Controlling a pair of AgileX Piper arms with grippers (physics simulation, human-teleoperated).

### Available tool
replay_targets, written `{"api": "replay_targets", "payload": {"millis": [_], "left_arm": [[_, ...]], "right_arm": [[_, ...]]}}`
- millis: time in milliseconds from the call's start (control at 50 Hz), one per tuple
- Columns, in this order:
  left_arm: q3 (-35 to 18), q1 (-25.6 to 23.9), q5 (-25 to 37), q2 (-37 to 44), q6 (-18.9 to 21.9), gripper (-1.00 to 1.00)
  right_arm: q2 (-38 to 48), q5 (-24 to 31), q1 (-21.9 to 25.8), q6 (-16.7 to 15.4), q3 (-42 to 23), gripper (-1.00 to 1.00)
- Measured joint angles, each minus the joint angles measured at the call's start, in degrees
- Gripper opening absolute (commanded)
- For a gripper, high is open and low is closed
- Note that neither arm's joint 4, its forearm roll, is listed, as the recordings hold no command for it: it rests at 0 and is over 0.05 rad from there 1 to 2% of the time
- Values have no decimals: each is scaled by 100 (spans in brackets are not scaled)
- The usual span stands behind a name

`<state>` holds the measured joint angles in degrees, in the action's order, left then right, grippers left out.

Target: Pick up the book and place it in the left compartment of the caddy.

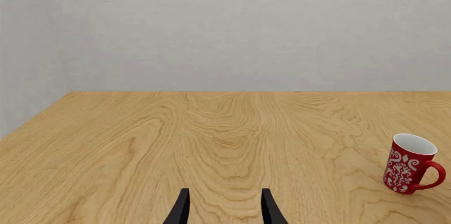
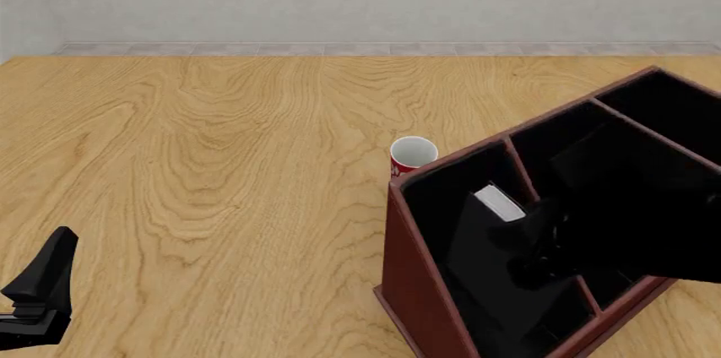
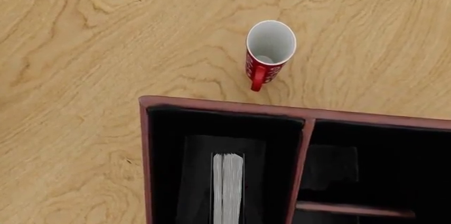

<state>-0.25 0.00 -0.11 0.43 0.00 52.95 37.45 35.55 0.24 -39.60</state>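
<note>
The caddy [image 2: 397, 257] is a reddish-brown wooden box with a black interior at the right of the table; it also shows in the right wrist view [image 3: 211, 101]. The book [image 2: 499, 203] shows its white page edge upward inside the left compartment [image 2: 445, 197], at about rim height. In the right wrist view the book [image 3: 227, 187] is centred in the left compartment [image 3: 169, 145]. My right gripper [image 2: 528, 235] is a dark shape over the caddy and seems shut on the book; its fingers blend into the black lining. My left gripper [image 1: 224, 208] is open and empty, low near the table's front left [image 2: 43, 286].
A red-and-white cup [image 2: 413, 154] stands upright on the table just behind the caddy's left end; it also shows in the right wrist view [image 3: 270, 49] and in the left wrist view [image 1: 412, 163]. Smaller divided sections [image 2: 631, 147] lie to the right of the long one.
</note>
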Motion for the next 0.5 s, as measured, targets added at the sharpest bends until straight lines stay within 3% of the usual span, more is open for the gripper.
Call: {"api": "replay_targets", "payload": {"millis": [500], "left_arm": [[0,0,0,0,0,100]], "right_arm": [[145,-305,-24,64,235,-100]]}}
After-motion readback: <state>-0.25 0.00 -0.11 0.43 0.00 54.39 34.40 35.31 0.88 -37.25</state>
